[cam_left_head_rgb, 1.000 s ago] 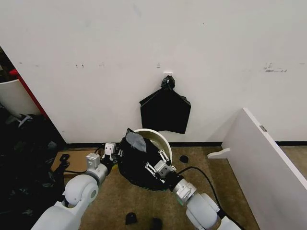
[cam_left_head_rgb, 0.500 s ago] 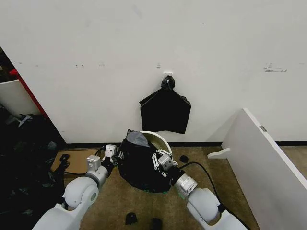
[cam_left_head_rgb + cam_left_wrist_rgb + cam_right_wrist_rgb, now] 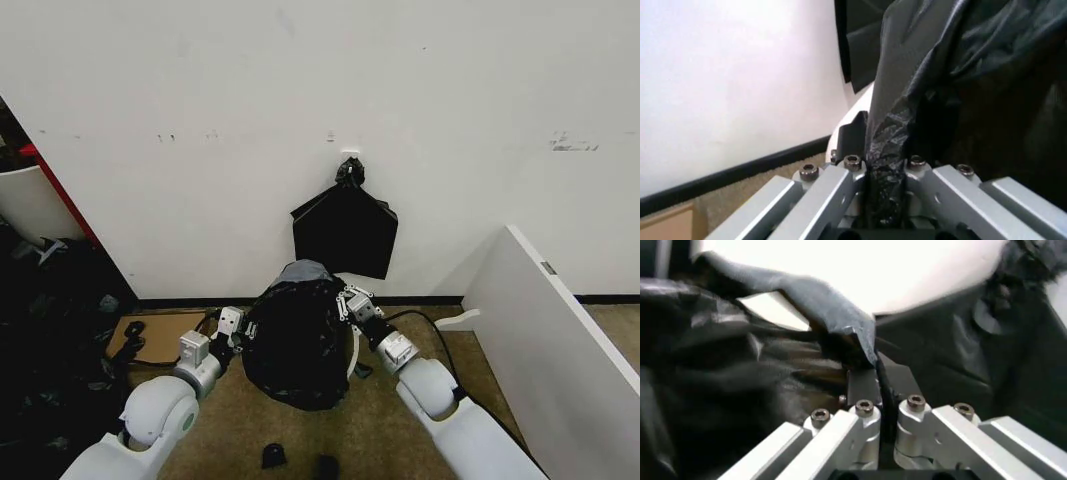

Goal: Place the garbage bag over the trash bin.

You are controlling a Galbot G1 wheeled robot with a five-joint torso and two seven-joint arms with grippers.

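A: Where is the garbage bag (image 3: 297,335)?

B: On the floor at the foot of the white wall (image 3: 200,100), centre of the head view. Black, wrinkled, draped in a mound over the trash bin (image 3: 353,352). Only a thin white sliver of the bin shows at the bag's right side.

A: Left tool (image 3: 233,322)?

B: At the bag's left edge. In the left wrist view its fingers (image 3: 833,192) are pressed together on a twisted strand of the bag film (image 3: 888,150) that runs up between them. A piece of the white bin (image 3: 855,112) shows just behind that strand.

A: Right tool (image 3: 352,298)?

B: At the bag's upper right, on the far side near the wall. In the right wrist view its fingers (image 3: 863,432) are closed, pinching a fold of the bag's edge (image 3: 833,315); the film rises out of the grip and spreads away.

A: Anything else nearby?

B: A flat squarish black bag with a knotted top (image 3: 345,230) hangs on the wall just above and behind the mound. A brown cardboard box (image 3: 150,335) lies on the floor to the left, beside the left arm. A white panel (image 3: 550,330) leans at the right.
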